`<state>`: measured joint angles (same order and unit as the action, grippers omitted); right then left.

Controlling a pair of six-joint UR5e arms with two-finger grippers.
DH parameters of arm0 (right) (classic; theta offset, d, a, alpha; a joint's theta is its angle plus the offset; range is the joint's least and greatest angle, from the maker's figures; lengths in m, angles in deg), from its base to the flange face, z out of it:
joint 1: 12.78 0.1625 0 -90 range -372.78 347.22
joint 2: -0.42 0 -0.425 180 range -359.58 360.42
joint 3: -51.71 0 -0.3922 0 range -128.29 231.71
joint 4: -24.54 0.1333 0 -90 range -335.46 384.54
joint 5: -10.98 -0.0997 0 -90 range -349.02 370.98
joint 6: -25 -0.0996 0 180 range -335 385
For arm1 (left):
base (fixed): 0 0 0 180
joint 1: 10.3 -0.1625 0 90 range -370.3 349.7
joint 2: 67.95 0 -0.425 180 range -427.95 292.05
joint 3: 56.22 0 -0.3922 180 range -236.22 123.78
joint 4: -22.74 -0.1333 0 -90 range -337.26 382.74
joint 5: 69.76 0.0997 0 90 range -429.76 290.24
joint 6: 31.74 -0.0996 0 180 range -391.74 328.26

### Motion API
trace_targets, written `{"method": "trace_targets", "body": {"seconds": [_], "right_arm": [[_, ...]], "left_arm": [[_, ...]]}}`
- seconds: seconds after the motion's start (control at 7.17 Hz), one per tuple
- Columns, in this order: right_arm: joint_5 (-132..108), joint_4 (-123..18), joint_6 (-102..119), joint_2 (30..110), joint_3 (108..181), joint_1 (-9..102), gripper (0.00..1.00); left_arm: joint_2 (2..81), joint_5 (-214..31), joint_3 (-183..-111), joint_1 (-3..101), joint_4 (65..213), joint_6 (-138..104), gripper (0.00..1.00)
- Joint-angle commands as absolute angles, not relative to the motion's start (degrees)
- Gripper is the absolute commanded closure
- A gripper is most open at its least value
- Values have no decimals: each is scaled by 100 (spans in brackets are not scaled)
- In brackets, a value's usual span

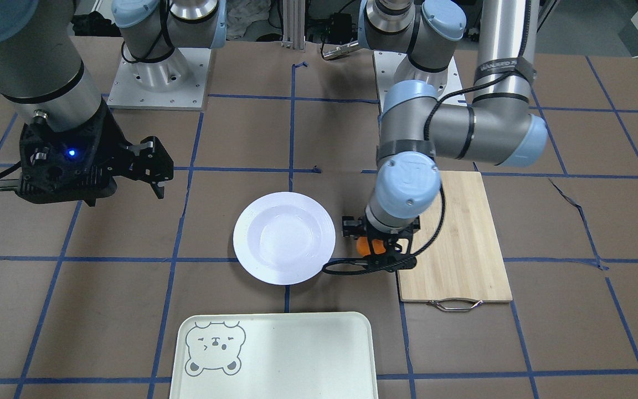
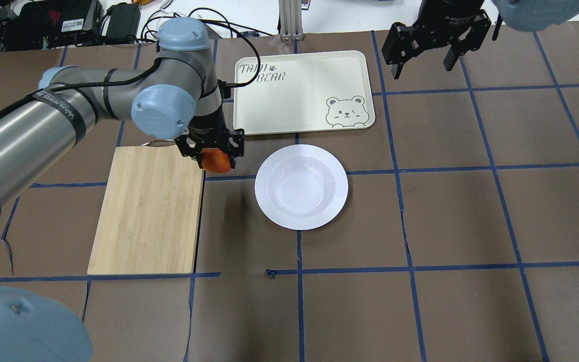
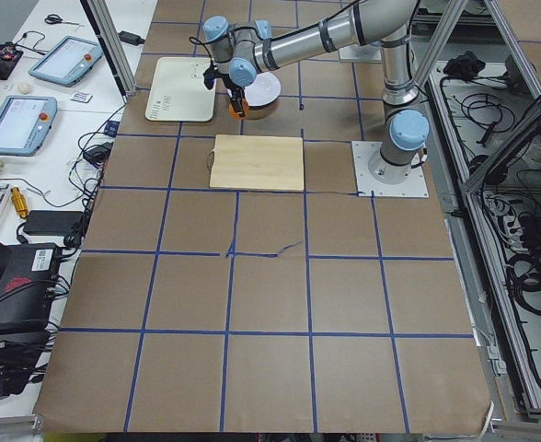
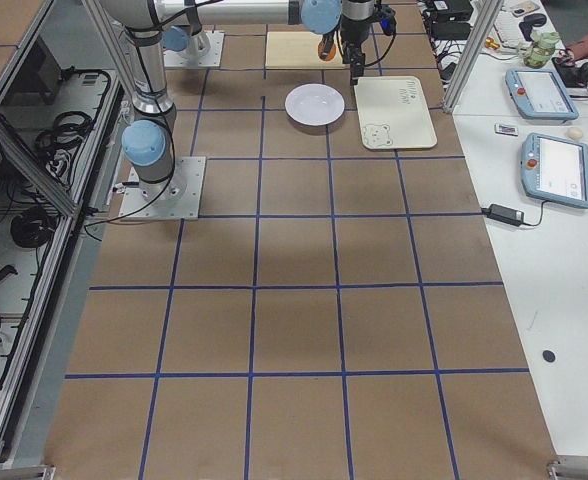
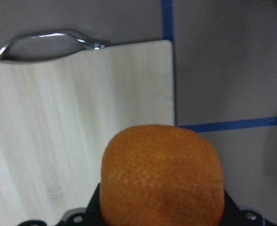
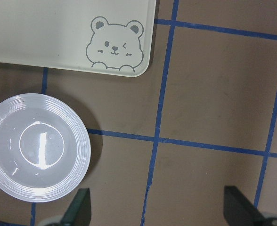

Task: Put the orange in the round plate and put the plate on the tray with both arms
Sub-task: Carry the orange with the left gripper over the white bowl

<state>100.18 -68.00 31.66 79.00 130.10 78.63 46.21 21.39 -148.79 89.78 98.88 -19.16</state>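
My left gripper (image 2: 212,153) is shut on the orange (image 2: 216,160) and holds it above the table, at the corner of the bamboo board beside the round plate (image 2: 301,186). The orange (image 5: 162,176) fills the lower left wrist view; the orange (image 1: 363,244) shows as a sliver under the wrist from the front. The white plate (image 1: 284,237) sits bare in the middle, with the cream tray (image 2: 303,91) just beyond it. My right gripper (image 2: 426,48) hangs open and high off to the side, nothing between its fingers (image 6: 78,211); its camera sees the plate (image 6: 37,146) and tray (image 6: 68,33).
A bamboo cutting board (image 2: 150,210) with a metal handle (image 5: 49,40) lies under and beside the left arm. Blue tape lines cross the brown table. Both arm bases (image 1: 158,69) stand at the robot's edge.
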Motion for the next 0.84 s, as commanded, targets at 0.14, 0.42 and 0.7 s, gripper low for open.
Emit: {"method": "trace_targets", "body": {"seconds": [0.14, 0.42, 0.7], "right_arm": [[10019, -6827, 3168, 7855, 13029, 7862, 0], [10019, -6836, 3150, 7855, 13029, 7862, 0], [9949, -6836, 3141, 7855, 13037, 7862, 0]], "left_arm": [[4903, 1455, -14790, 9981, 9195, 319, 76], [5105, 1409, -14955, 10211, 9173, 413, 76], [5280, 1285, -14982, 10211, 9103, 369, 13]]}}
